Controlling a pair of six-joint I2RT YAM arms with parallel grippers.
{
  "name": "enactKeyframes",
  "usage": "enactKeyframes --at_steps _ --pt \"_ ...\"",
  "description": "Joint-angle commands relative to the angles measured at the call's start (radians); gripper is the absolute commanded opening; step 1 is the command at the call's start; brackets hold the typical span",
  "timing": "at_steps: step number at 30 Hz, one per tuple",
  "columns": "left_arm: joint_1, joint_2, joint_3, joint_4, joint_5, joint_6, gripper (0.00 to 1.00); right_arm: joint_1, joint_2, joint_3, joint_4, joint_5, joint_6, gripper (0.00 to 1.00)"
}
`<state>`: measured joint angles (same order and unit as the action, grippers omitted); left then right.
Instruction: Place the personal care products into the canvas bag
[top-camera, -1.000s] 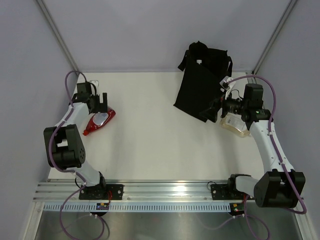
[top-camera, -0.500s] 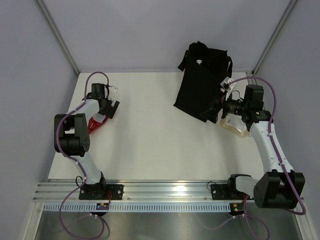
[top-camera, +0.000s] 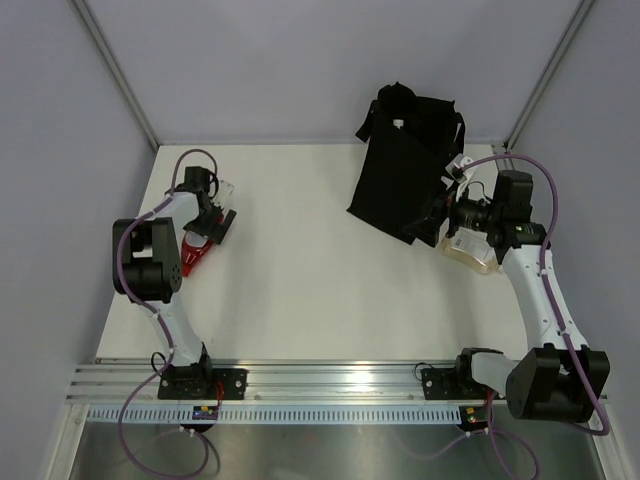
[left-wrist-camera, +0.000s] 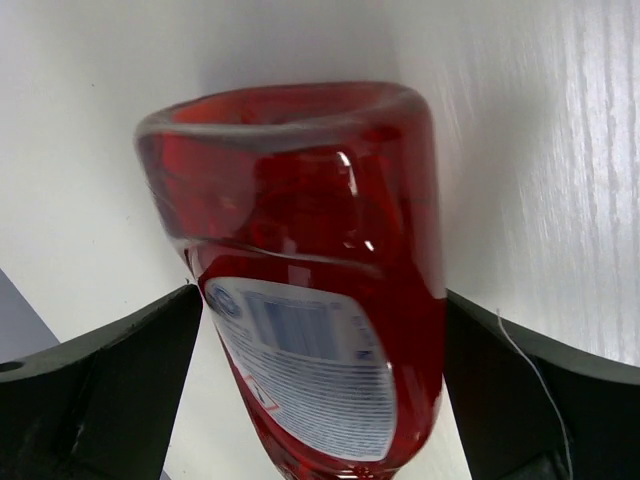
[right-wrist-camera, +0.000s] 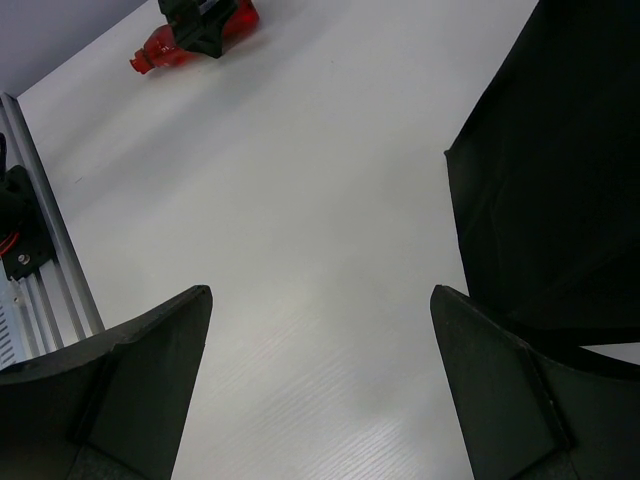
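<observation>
A red bottle (top-camera: 194, 252) with a white label lies on the table at the left; it is one of the personal care products. My left gripper (top-camera: 216, 222) is open over its wide end, and in the left wrist view the red bottle (left-wrist-camera: 300, 260) fills the gap of the left gripper (left-wrist-camera: 320, 295), both fingers close beside it. The black canvas bag (top-camera: 402, 165) stands at the back right. My right gripper (top-camera: 428, 224) hangs open and empty at its near right corner. Under the right arm lies a beige clear bottle (top-camera: 468, 251). In the right wrist view the right gripper (right-wrist-camera: 320, 290) frames bare table.
The right wrist view shows the canvas bag (right-wrist-camera: 560, 150) to the right of the jaws and the red bottle (right-wrist-camera: 165, 45) far off at the top left. An aluminium rail (top-camera: 330, 380) runs along the near edge. Grey walls close the table on three sides.
The left arm has folded in and brought its gripper down and over the red bottle's wide end. The right arm has hardly moved.
</observation>
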<state>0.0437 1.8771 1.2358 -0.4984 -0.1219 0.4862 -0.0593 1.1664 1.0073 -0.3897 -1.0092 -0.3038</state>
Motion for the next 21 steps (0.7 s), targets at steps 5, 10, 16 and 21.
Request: enactKeyframes --at_steps 5,10,16,21 --pt "0.018 0.117 0.174 -0.222 0.016 -0.107 0.98 -0.019 -0.036 -0.001 0.022 -0.043 -0.017 0.99" --pt "0.021 0.171 0.249 -0.342 0.137 -0.185 0.85 -0.025 -0.040 -0.003 0.015 -0.051 -0.017 0.99" --pt "0.027 0.246 0.341 -0.462 0.384 -0.273 0.44 -0.046 -0.053 -0.010 0.014 -0.063 -0.017 0.99" --pt "0.025 0.208 0.335 -0.462 0.661 -0.297 0.22 -0.051 -0.062 -0.018 0.009 -0.092 -0.023 1.00"
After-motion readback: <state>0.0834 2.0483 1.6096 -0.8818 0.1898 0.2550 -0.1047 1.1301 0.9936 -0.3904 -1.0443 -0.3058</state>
